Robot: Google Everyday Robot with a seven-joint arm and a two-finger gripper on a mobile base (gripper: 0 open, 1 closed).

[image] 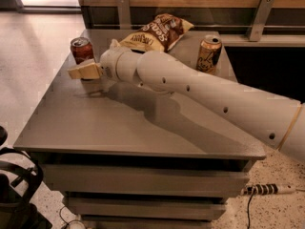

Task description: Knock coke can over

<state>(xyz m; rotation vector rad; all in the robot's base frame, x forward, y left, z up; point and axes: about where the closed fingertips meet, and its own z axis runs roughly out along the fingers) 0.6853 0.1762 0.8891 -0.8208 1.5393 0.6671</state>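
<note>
Red coke can [82, 50] upright at 11 o'clock corner of counter [119, 128], long axis vertical, just at 12 o'clock of end effector [85, 72]; touching or not, unclear. Spread or pressed together: cannot tell.

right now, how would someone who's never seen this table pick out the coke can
Start at the grey table and go to its far left corner, left of the brown chip bag. The coke can stands upright there, just behind the tan pincer at the tip of the white arm. It is red with a silver top, unlike the gold can at the far right.
</note>
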